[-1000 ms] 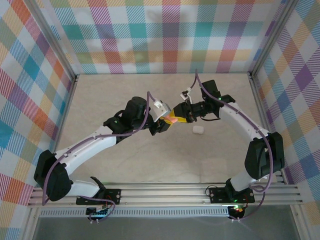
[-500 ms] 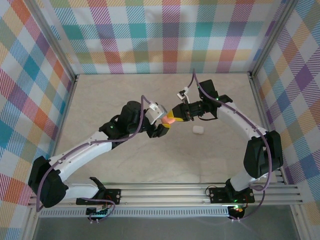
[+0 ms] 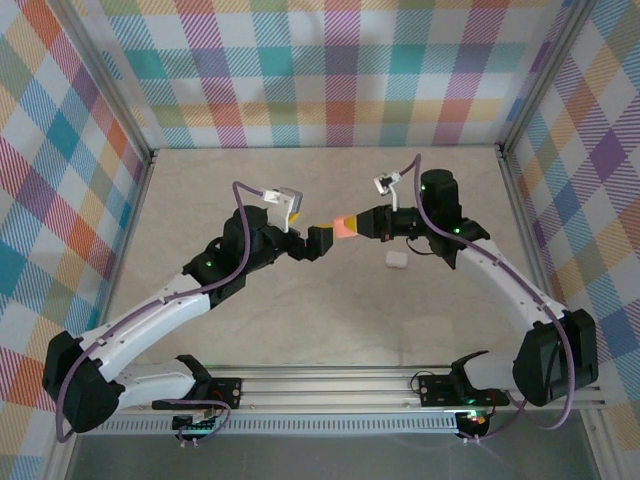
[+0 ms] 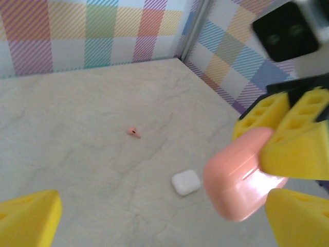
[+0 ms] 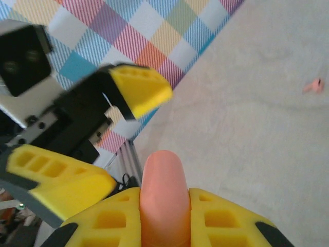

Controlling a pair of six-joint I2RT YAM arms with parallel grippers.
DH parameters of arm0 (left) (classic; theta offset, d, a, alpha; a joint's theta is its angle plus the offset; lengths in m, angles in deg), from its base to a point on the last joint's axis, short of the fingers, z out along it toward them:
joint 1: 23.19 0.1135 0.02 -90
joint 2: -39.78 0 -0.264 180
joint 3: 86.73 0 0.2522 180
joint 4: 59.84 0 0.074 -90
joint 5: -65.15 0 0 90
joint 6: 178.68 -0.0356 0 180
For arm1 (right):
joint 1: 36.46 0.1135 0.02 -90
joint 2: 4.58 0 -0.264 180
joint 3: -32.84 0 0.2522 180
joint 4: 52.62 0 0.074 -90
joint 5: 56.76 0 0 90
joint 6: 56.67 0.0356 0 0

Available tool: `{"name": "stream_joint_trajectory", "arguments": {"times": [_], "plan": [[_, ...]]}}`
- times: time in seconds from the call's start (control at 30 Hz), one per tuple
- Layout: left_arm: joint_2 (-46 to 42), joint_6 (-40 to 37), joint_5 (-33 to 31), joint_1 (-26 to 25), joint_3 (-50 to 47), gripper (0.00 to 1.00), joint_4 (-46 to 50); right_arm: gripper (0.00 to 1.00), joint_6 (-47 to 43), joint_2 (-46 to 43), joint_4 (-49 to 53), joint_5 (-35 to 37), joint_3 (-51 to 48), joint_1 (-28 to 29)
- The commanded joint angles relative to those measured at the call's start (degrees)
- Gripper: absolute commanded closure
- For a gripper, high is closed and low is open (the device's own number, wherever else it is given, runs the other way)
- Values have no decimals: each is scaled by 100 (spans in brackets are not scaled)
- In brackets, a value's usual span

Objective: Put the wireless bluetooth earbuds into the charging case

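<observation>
My right gripper is shut on a salmon-pink charging case, which it holds in the air above the middle of the table. In the right wrist view the case stands pinched between my yellow fingers. My left gripper is open just left of the case and apart from it, its fingers spread wide and holding nothing. A pink earbud lies on the table beyond, also seen as a small earbud at the right edge. A white charging case lies shut on the table below the held case.
The beige table is boxed in by plaid walls at the back and on both sides, with metal posts at the corners. Both arms reach in from the near rail and meet at mid-table.
My left gripper has opened, let go of the pink case and drawn back to the left. My right gripper has shut on the case and now holds it alone, slightly higher.
</observation>
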Motion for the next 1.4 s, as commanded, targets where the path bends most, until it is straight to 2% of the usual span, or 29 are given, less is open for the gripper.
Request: {"name": "stream_joint_trajectory", "arguments": {"times": [0.0,0.2,0.37,0.53,0.7,0.9,1.07,1.2,1.37], "plan": [[14,853,354,-37,-34,0,-393,97,188,-86,-1155,193,-207,-14],[-631,639,895,6,-740,1,-1373,97,826,-109,-2308,163,-467,-18],[-863,1337,1562,525,-1214,12,-2316,97,1306,-184,-2993,137,-646,-14],[-494,1983,2208,850,-1336,15,-3208,95,1529,-283,-3408,-71,-736,-16],[199,2788,3220,1036,-1050,19,-4416,95,1550,-505,-3493,-185,-845,-14],[1117,3843,3770,1043,-797,35,-6074,95,1517,-687,-3326,-211,-809,-14],[1586,4339,4000,1025,-706,47,-7085,95,1578,-731,-3325,-239,-817,-14],[1605,4188,4077,951,-668,48,-7046,95,1508,-757,-3116,-152,-785,-14],[1469,3710,4212,826,-560,48,-6358,95,1573,-722,-3123,-119,-753,-14]]}}
